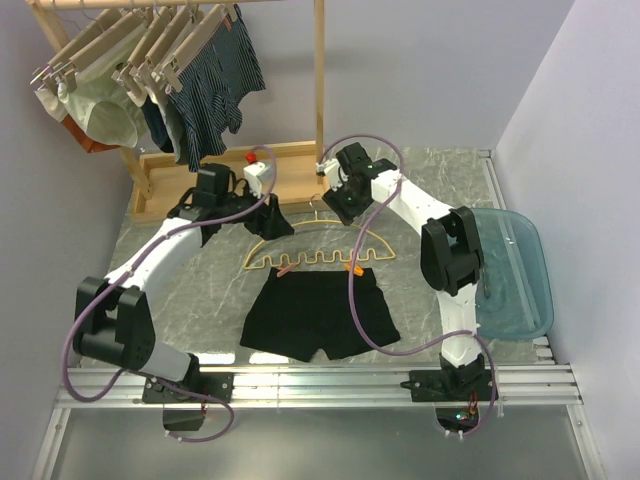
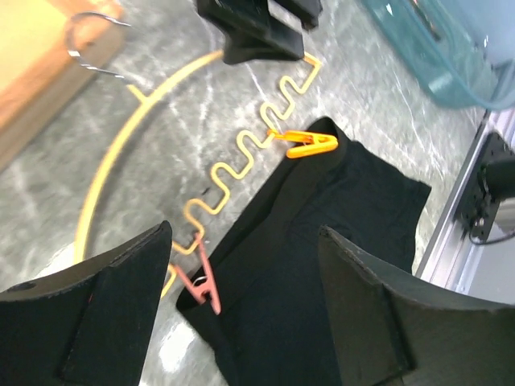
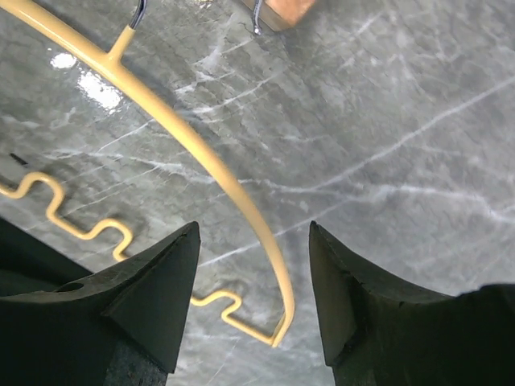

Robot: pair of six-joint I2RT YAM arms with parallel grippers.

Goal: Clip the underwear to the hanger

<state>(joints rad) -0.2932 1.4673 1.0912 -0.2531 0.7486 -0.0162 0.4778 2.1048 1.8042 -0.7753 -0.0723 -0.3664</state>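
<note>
The yellow hanger (image 1: 320,257) lies flat on the marble table, hook toward the back. The black underwear (image 1: 318,312) lies flat just in front of it, its waistband at the wavy bar. A pink clip (image 2: 203,277) and an orange clip (image 2: 310,143) hang from that bar and bite the waistband's corners (image 2: 322,193). My left gripper (image 1: 274,224) is open above the hanger's left end; in its wrist view it (image 2: 245,233) hovers over the pink clip and waistband. My right gripper (image 1: 345,208) is open; its jaws (image 3: 253,229) straddle the hanger's arch (image 3: 217,169) without touching it.
A wooden rack (image 1: 318,90) at the back holds beige clip hangers, striped shorts (image 1: 215,75) and pale green underwear (image 1: 105,115). Its wooden base (image 1: 225,180) lies just behind the grippers. A teal tray (image 1: 515,270) sits at the table's right edge.
</note>
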